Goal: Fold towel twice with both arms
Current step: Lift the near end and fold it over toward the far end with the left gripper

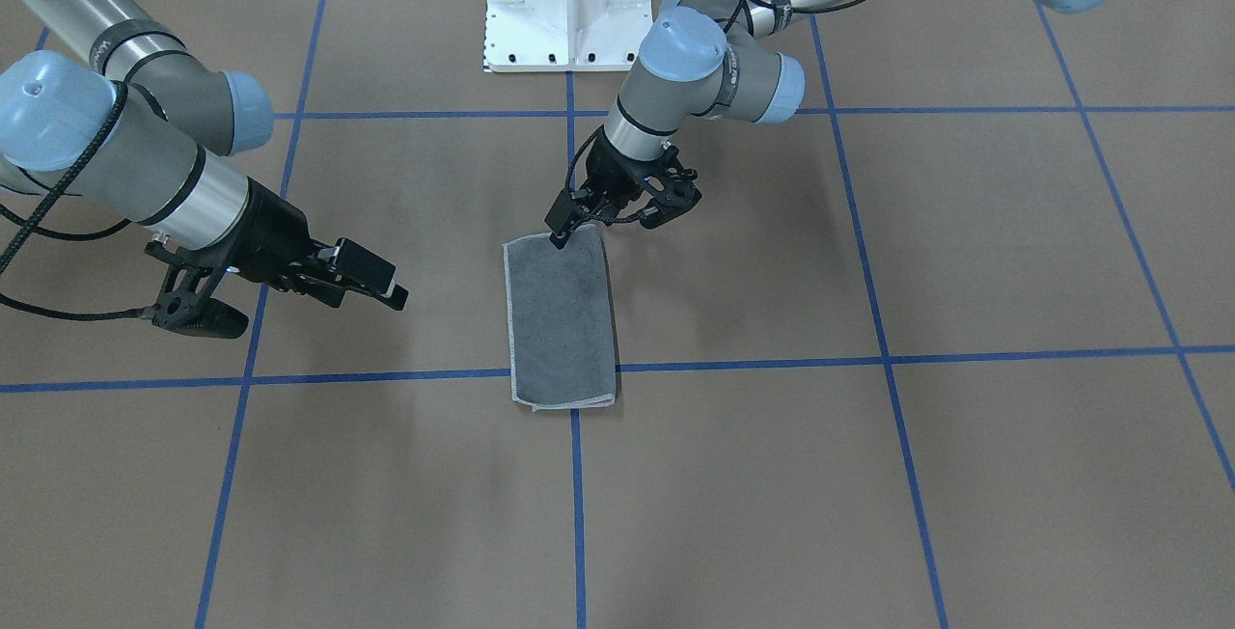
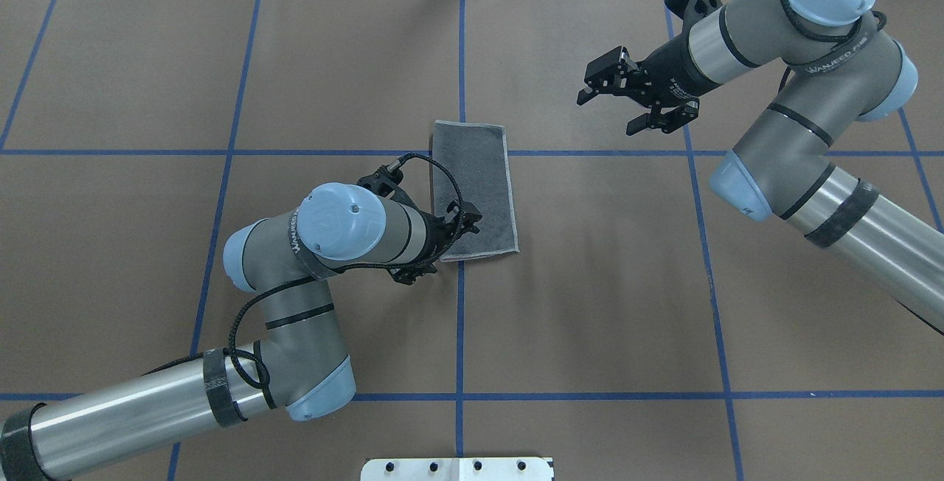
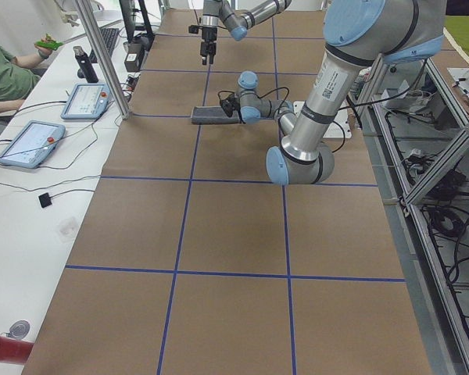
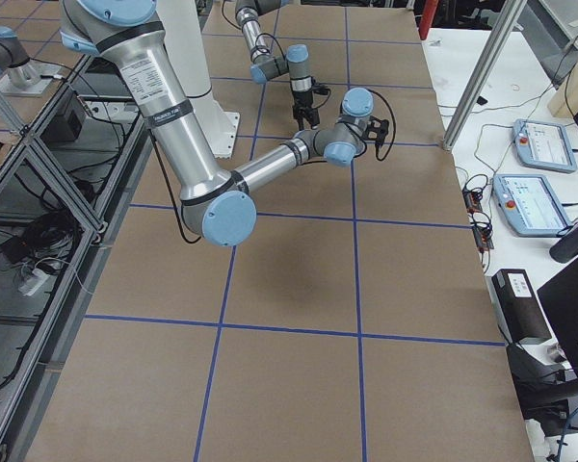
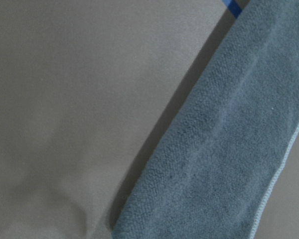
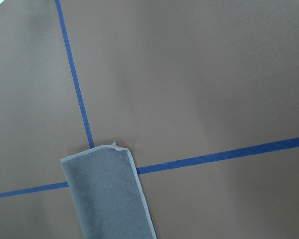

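Observation:
The towel [image 1: 562,320] lies flat near the table's middle as a narrow folded rectangle, grey face up, with a light stitched border. It also shows in the overhead view [image 2: 476,186]. My left gripper [image 1: 603,232] is low over the towel's corner nearest the robot base, jaws apart, with one fingertip [image 1: 559,239] touching the cloth. The left wrist view shows only the towel [image 5: 229,149] close up and bare table. My right gripper [image 2: 606,113] is open and empty, held above the table off to the side of the towel's far end. The right wrist view shows that far end [image 6: 107,199].
The white pedestal base [image 1: 566,2] stands at the robot's side of the table. Blue tape lines [image 1: 868,359] cross the brown table cover. Beside the table's far edge are tablets [image 3: 27,143] and a seated person [image 3: 4,74].

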Controlling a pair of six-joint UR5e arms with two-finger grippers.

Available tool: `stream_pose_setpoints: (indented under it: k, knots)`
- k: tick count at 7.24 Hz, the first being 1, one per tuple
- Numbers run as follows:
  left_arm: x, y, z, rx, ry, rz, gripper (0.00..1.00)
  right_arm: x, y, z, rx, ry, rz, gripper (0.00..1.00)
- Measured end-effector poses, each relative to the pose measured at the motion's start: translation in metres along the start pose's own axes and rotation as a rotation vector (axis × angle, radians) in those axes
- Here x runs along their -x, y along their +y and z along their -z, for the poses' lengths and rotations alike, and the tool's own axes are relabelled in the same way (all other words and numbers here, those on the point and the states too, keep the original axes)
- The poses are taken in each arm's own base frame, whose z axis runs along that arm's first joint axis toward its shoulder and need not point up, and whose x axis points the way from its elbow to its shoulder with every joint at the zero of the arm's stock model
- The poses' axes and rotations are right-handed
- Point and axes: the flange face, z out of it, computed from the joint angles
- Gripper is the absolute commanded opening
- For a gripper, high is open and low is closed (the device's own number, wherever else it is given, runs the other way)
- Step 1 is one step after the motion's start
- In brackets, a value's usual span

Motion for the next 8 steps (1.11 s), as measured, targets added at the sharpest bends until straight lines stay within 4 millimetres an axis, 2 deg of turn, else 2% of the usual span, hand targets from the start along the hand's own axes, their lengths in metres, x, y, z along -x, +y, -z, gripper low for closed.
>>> stream_pose_setpoints:
  k: [3,6,8]
  knots:
    - [0.0,0.0,-0.002,-0.001,-0.003,-0.005,0.32,-0.001,-0.001,0.001,-0.002,0.001,-0.002,1.0]
    - [-0.003,0.002,0.001,0.004,0.003,-0.006,0.0,-0.002,-0.003,0.002,-0.004,0.001,-0.003,1.0]
    - [-0.01,0.006,0.012,0.014,0.022,-0.003,0.0,-0.002,-0.004,0.003,-0.006,0.001,-0.004,1.0]
